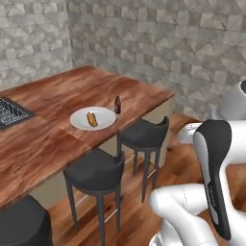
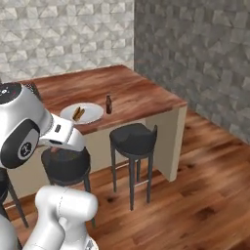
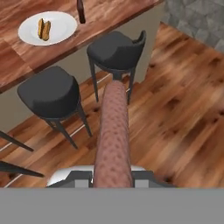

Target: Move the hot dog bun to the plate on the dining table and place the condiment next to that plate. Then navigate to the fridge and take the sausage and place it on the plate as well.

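In the hand view my gripper (image 3: 113, 177) is shut on the sausage (image 3: 113, 131), a long reddish-brown cylinder pointing away from the hand, over the wood floor beside the stools. The white plate (image 1: 104, 115) (image 2: 91, 113) (image 3: 61, 26) lies near the edge of the dining table (image 1: 57, 96) (image 2: 136, 95). The split hot dog bun (image 1: 92, 119) (image 2: 78, 114) (image 3: 43, 29) rests on it. Just past the plate's rim stands the dark condiment (image 1: 117, 104) (image 2: 109, 104) (image 3: 81, 11), upright on the wood. The fridge is out of view.
Three black stools (image 1: 96, 173) (image 1: 144, 134) (image 3: 49, 92) (image 3: 116, 52) stand along the table's near side, between me and the plate. A dark sink (image 1: 9, 113) is set into the table's left end. Stone-tiled walls close the far corner, with open wood floor to the right.
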